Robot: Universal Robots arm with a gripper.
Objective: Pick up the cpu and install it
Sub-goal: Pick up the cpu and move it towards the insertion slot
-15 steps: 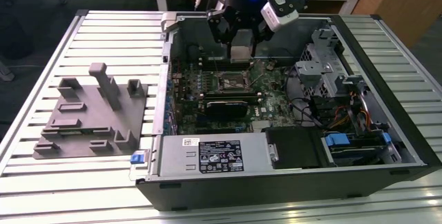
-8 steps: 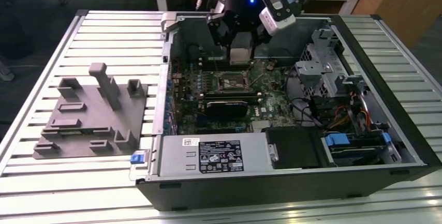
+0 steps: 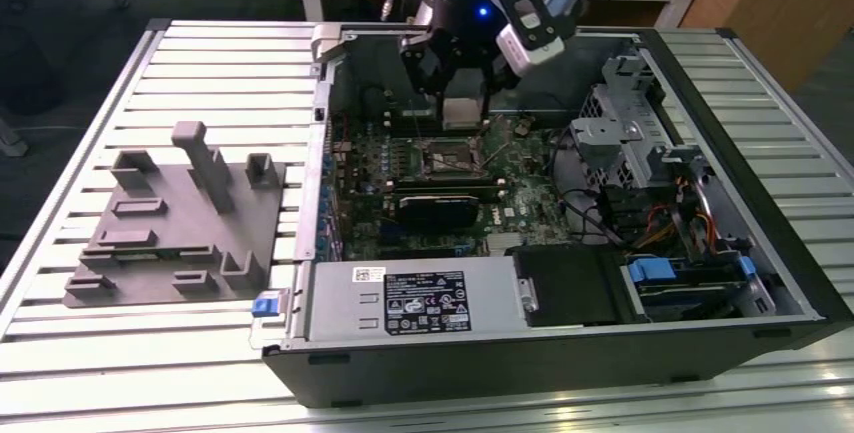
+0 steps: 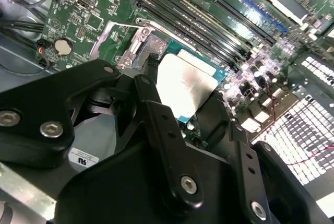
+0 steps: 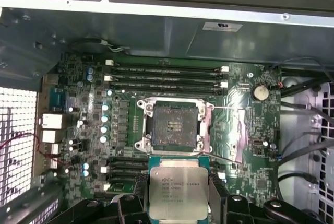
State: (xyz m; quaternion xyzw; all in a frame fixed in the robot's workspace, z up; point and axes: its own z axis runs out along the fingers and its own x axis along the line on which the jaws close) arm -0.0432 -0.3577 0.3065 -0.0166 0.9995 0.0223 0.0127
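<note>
Fingers [image 4: 156,117] of the gripper [image 3: 462,103] are closed against 2 opposite edges of the cpu [image 5: 178,192], holding it level with its silver top facing up. From where I stand the chip hangs clear above the green motherboard [image 5: 245,177] inside the open computer case [image 3: 561,353]. In the exterior view the open socket [image 3: 445,160] lies just at 6 o'clock from the chip, apart from it. A gray fixture tray [image 3: 174,223] sits on the slatted table [image 3: 147,373] at 9 o'clock of the case.
</note>
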